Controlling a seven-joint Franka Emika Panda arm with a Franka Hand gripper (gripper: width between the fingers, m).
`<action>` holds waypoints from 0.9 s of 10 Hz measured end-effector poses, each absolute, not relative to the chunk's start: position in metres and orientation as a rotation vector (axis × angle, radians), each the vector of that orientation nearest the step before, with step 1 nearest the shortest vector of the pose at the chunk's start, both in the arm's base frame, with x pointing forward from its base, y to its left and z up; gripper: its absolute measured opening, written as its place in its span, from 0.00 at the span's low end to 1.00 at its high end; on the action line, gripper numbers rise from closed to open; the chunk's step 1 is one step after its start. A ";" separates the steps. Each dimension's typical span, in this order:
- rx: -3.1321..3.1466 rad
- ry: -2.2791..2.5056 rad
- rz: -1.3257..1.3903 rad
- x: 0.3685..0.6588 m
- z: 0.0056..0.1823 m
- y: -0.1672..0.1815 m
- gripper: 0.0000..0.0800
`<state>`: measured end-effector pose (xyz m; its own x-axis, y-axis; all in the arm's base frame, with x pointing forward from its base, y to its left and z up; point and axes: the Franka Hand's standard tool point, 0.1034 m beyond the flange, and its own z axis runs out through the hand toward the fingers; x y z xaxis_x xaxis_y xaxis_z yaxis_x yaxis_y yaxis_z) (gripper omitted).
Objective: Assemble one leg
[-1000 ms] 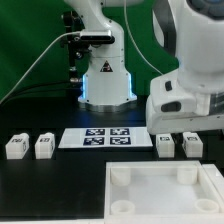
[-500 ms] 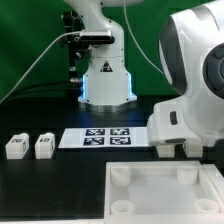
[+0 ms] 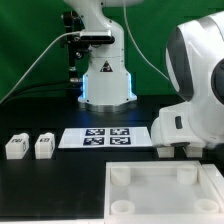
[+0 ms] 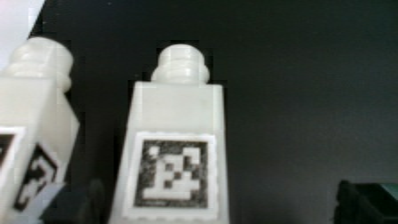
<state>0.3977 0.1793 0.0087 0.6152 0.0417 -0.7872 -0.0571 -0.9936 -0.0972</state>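
In the wrist view a white leg (image 4: 175, 140) with a black-and-white tag lies lengthwise between my fingers, its round peg pointing away. A second leg (image 4: 32, 115) lies beside it. My gripper (image 4: 205, 205) is open around the tagged end of the centre leg. One dark fingertip (image 4: 370, 200) shows well apart from the leg's side. In the exterior view my arm (image 3: 190, 110) is low over the table at the exterior view's right and partly hides these two legs and hides most of the fingers. Two more legs (image 3: 15, 146) (image 3: 43, 146) lie at the exterior view's left.
The marker board (image 3: 105, 137) lies flat in the middle of the black table. The large white tray-like piece (image 3: 115, 200) with round corner sockets lies at the front. The robot base (image 3: 105, 80) stands at the back before a green screen.
My arm has come down and forward over the two legs at the exterior view's right, which showed a second ago and are now partly hidden. Nothing else moved.
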 end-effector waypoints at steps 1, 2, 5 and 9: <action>-2.721 0.006 1.324 0.397 0.007 0.179 0.81; -2.721 0.007 1.323 0.397 0.007 0.179 0.81; -2.721 0.007 1.324 0.397 0.007 0.179 0.65; -2.721 0.007 1.324 0.397 0.007 0.179 0.37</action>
<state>0.3971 0.1789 0.0071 0.6182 0.0466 -0.7846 -0.0546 -0.9933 -0.1020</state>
